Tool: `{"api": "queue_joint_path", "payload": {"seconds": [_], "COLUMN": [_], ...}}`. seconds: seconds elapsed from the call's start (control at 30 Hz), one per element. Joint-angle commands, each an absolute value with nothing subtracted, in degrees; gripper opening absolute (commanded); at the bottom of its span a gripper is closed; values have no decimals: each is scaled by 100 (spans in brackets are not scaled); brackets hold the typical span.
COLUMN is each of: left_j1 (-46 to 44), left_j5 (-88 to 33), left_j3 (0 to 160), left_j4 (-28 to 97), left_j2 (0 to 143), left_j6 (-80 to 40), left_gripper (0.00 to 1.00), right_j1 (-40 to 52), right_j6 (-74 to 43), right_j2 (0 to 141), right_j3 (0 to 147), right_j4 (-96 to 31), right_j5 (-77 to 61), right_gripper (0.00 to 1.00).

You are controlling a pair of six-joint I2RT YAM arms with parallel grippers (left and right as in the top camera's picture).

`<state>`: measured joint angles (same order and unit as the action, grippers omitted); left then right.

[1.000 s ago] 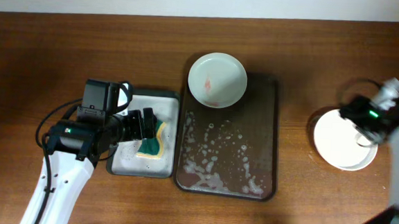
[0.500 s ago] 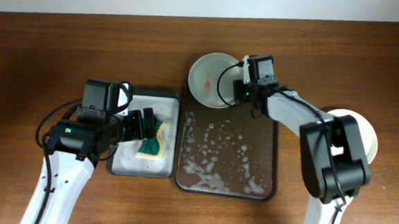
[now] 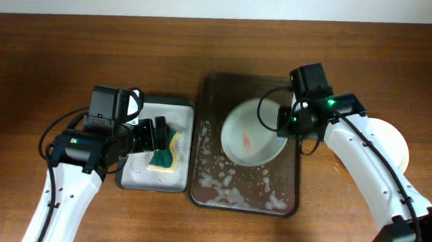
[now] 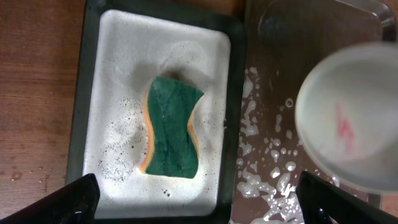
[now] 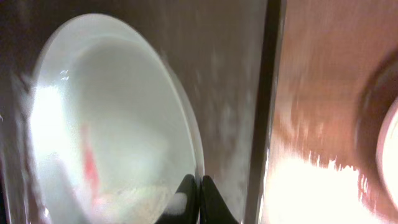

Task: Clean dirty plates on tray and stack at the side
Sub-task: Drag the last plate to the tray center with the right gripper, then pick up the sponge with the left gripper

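Stiff, wet, likely slippery plate (image 3: 249,138); best pinched at the rim. Right gripper (image 5: 194,190) clamped there; left gripper (image 4: 199,202) wide open, empty.

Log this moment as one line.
right gripper: shut on smeared plate over tray | left gripper: open above sponge
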<state>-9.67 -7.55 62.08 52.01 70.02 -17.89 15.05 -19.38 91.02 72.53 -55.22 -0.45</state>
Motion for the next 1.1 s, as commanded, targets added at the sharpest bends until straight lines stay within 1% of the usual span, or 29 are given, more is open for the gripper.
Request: {"api": "queue_joint_path", "payload": {"seconds": [0.0, 0.07, 0.1, 0.13, 0.2, 0.27, 0.37, 0.4, 0.43, 0.47, 0.5, 0.53, 0.57, 0.6, 0.63, 0.7, 0.73, 0.77, 0.8, 0.83, 0.9, 0.97, 1.0, 1.07], "left_j1": [-934, -934, -934, -934, -934, -934, -934, -937, -972, -1024, -1194, -1337, -1487, -1592, -1651, -1651, -1651, -1651, -1651, -1651, -1645, -1645, -1645, -1645], "left_j5": [-816, -816, -816, -816, -816, -819, -1114, -1009, -692, -545, -196, -23, -3, 16, 156, 128, 106, 110, 108, 110, 113, 110, 113, 137], "left_j3": [6217, 6217, 6217, 6217, 6217, 6217, 6215, 6191, 6136, 6075, 5883, 5690, 5470, 5299, 5148, 5065, 5065, 5065, 5068, 5068, 5172, 5590, 5841, 6114], "left_j4": [5192, 5192, 5192, 5192, 5192, 5190, 5395, 5323, 5347, 5323, 5225, 5057, 4753, 4488, 4202, 3726, 3573, 3406, 3280, 3258, 3387, 3896, 4237, 4563], "left_j2": [6963, 6963, 6963, 6963, 6963, 6963, 6963, 6991, 7091, 7157, 7365, 7566, 7824, 8073, 8484, 9277, 9513, 9800, 10040, 10110, 10055, 9891, 9771, 9598], "left_j6": [-1704, -1704, -1704, -1704, -1704, -1704, -1704, -1699, -1699, -1699, -1704, -1708, -1730, -1730, -1953, -2248, -2246, -2246, -2246, -2246, -2244, -2244, -2244, -2220], "left_gripper": [99, 100, 99, 99, 99, 99, 99, 100, 88, 86, 84, 79, 78, 70, 68, 62, 52, 26, 4, 0, 0, 0, 7, 49], "right_j1": [1505, 1505, 1503, 1503, 1503, 1498, 1498, 1498, 1498, 1498, 1498, 1498, 1498, 1498, 1498, 1498, 1498, 1498, 1498, 1498, 1498, 1498, 1498, 1498], "right_j6": [-2353, -2676, -2716, -2751, -2320, -1743, -1625, -1629, -1627, -1627, -1627, -1627, -1627, -1627, -1627, -1627, -1627, -1627, -1629, -1627, -1627, -1627, -1627, -1627], "right_j2": [9238, 9238, 9238, 9238, 9183, 8768, 7878, 7275, 6707, 6418, 6090, 5922, 5872, 5889, 5957, 6176, 6259, 6342, 6412, 6466, 6545, 6635, 6665, 6764], "right_j3": [6718, 6038, 5795, 5601, 5725, 6239, 6589, 6595, 6595, 6595, 6595, 6593, 6591, 6589, 6587, 6584, 6584, 6584, 6584, 6584, 6584, 6584, 6580, 6580], "right_j4": [-5664, -5054, -4705, -4351, -4303, -4722, -5116, -5133, -5194, -5247, -5354, -5485, -5627, -5835, -5990, -6187, -6222, -6243, -6261, -6272, -6292, -6329, -6348, -6381], "right_j5": [-303, -491, -569, -582, -676, -746, -749, -746, -751, -751, -753, -753, -751, -746, -733, -733, -733, -733, -733, -733, -731, -731, -731, -731], "right_gripper": [4, 4, 8, 37, 40, 42, 42, 44, 57, 75, 88, 88, 88, 88, 87, 82, 79, 78, 76, 75, 75, 75, 75, 75]}}
